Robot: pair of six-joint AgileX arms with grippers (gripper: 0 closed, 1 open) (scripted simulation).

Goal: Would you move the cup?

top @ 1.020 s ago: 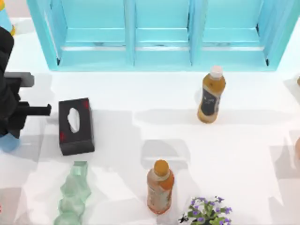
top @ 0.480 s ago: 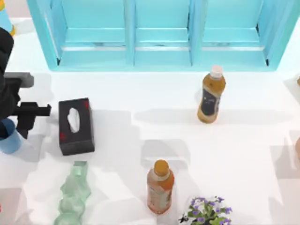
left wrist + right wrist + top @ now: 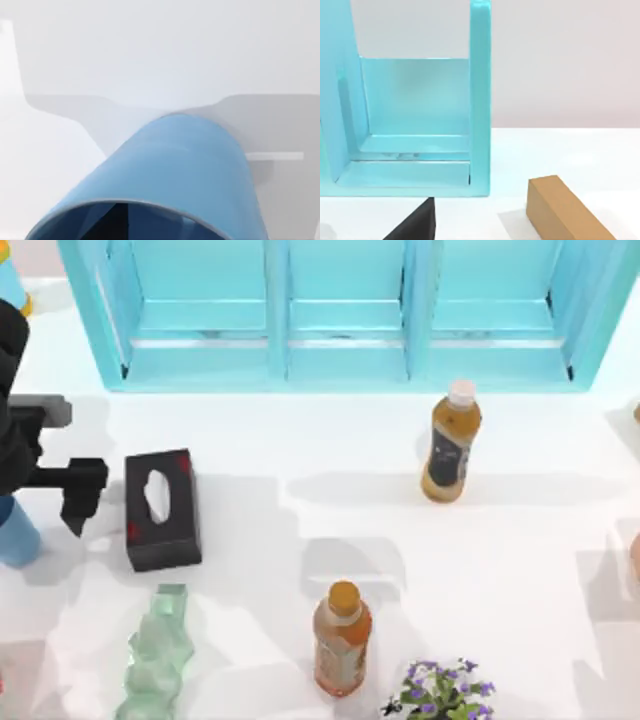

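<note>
Currently the cup [image 3: 16, 533] sits at the table's far left edge, just left of the black tissue box [image 3: 162, 508], partly hidden under your left arm; in the left wrist view its blue wall and rim [image 3: 180, 175] sit very close under the camera. Left gripper [image 3: 78, 495] is at the cup; whether it grips or has let go, you cannot tell. Likely the lift or carry step. Next: confirm the hold, then clear the tissue box. Against half a second ago, the cup is more exposed and the gripper sits slightly further right. Right arm parked.
</note>
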